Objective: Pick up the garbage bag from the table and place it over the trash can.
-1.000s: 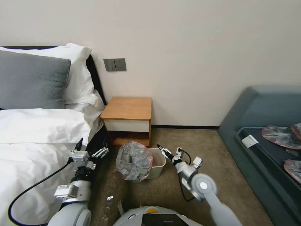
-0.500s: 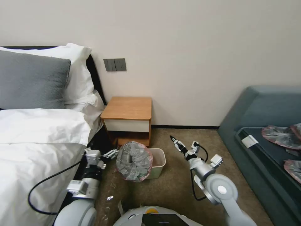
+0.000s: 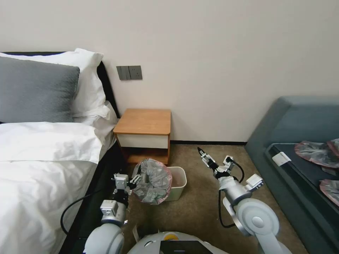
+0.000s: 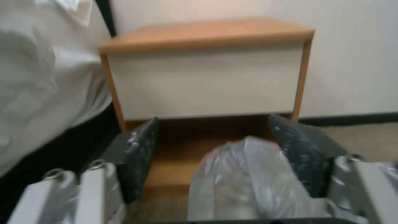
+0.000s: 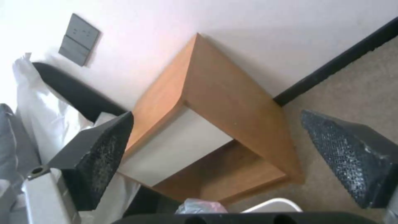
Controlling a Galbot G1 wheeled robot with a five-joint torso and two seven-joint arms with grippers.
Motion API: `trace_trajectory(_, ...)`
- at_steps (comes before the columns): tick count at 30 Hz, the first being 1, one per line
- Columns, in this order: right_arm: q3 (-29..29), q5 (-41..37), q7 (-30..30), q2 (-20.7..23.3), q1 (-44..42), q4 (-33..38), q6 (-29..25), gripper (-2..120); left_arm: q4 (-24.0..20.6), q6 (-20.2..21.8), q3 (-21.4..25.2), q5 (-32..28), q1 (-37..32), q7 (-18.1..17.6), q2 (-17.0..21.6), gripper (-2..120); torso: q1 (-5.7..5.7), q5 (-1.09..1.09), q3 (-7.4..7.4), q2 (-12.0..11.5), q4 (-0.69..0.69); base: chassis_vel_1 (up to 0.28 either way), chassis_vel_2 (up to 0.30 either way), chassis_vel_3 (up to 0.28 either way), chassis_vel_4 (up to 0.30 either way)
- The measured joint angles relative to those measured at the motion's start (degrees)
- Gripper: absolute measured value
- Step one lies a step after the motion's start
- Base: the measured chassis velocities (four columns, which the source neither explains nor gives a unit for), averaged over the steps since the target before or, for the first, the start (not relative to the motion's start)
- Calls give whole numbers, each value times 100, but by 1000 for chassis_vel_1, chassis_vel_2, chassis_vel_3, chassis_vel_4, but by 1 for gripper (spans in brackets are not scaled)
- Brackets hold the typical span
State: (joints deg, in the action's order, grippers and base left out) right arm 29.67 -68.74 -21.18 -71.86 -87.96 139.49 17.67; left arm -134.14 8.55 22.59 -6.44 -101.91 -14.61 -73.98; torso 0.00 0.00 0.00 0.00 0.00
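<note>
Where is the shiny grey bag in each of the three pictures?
Head view: the garbage bag sits bunched on the trash can's left end, below the table.
Left wrist view: the bag lies between the open left end effector's fingers.
Right wrist view: a small grey-pink bit shows at the bottom edge.
Shared landmark: the table.

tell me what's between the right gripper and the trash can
Only bare carpet in the head view. The right gripper, open, hangs right of the trash can, apart from it; the garbage bag drapes the can's other side.
</note>
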Motion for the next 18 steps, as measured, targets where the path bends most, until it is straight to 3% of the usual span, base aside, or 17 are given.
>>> trace_trajectory(6,-45,181,22,-150,-90,36,-40,100,297,88,-72,79,7,-203,-42,49,0,0,0,0,0,0,0,0,0)
trace_trajectory(18,-41,283,20,-218,-146,37,-158,100,787,257,-190,-46,289,-346,-90,51,0,0,0,0,0,0,0,0,0)
